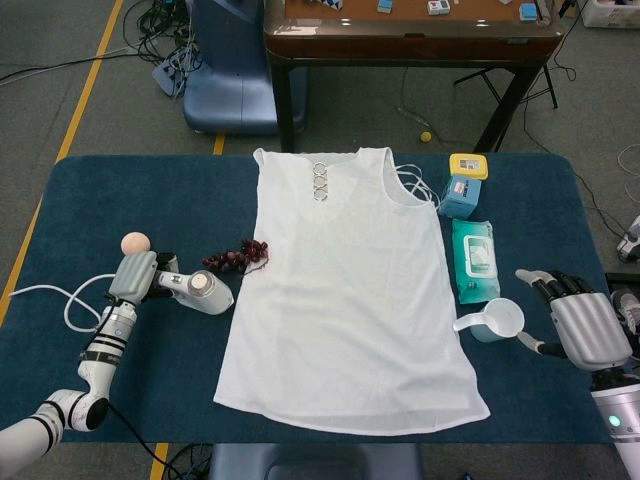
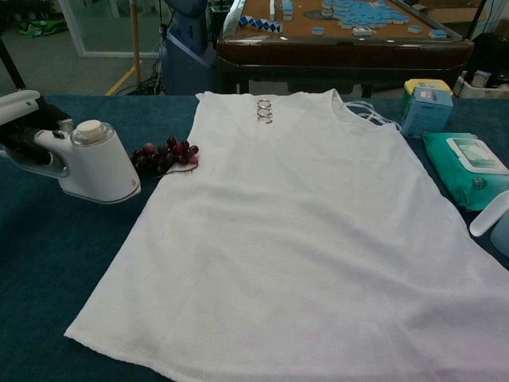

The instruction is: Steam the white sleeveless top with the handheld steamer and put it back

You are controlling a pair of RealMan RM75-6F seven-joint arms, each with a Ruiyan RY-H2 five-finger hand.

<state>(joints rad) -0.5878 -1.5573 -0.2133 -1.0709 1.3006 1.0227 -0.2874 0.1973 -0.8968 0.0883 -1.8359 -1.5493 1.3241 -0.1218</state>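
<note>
The white sleeveless top (image 1: 345,290) (image 2: 294,231) lies flat in the middle of the blue table, neckline with metal rings at the far side. My left hand (image 1: 133,277) (image 2: 20,119) grips the handle of the white handheld steamer (image 1: 200,291) (image 2: 95,163), which hangs just above the table left of the top's edge. Its white cord (image 1: 70,305) trails off to the left. My right hand (image 1: 578,327) hovers open at the right of the table, near the white scoop; the chest view does not show it.
A bunch of dark grapes (image 1: 237,255) (image 2: 163,155) lies between steamer and top. Right of the top are a blue box, a yellow box behind it, a green wipes pack (image 1: 474,260) and a white scoop (image 1: 495,321). A peach ball (image 1: 134,243) sits far left.
</note>
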